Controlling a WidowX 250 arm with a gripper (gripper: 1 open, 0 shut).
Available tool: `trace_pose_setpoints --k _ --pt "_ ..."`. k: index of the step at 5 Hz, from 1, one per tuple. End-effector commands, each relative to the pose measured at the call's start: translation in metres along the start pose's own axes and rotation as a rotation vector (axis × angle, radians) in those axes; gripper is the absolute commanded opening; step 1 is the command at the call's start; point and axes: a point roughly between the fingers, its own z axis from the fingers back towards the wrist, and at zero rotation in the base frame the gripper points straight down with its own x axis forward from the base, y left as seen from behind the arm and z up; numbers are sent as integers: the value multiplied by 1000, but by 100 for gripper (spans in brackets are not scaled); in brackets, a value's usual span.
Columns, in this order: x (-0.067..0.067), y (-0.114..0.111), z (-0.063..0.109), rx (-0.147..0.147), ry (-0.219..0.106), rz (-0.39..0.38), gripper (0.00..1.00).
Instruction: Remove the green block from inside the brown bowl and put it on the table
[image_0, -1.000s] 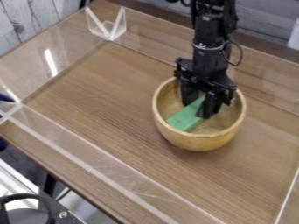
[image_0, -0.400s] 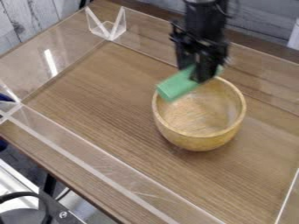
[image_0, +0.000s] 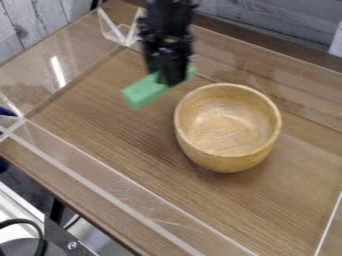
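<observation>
Gripping flat green block (image_0: 147, 92), dark tool (image_0: 170, 76); round wood-grain brown bowl (image_0: 229, 126) beside.

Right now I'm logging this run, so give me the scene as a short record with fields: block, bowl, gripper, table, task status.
block: green block, held in the fingers, in the air left of the bowl, tilted
bowl: brown bowl, upright on the table, nothing inside
gripper: gripper points down, shut on the block's right end
table: wood-grain table with clear low walls
task status: block out of the bowl, not yet set down
</observation>
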Motion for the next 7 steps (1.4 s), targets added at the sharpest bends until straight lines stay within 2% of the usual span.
trace_pose_setpoints --k 1,2,3,5,6,7 --pt "28 -22 6 43 -56 -82 0" --pt "38 -45 -5 7 -52 -75 0" --pt "40 -54 -19 -20 -34 -75 0" --pt "43 -47 -27 -1 -30 -102 0" --pt "46 -43 -42 2 -50 -125 0" --pt "40 -58 -64 -5 -63 -227 0"
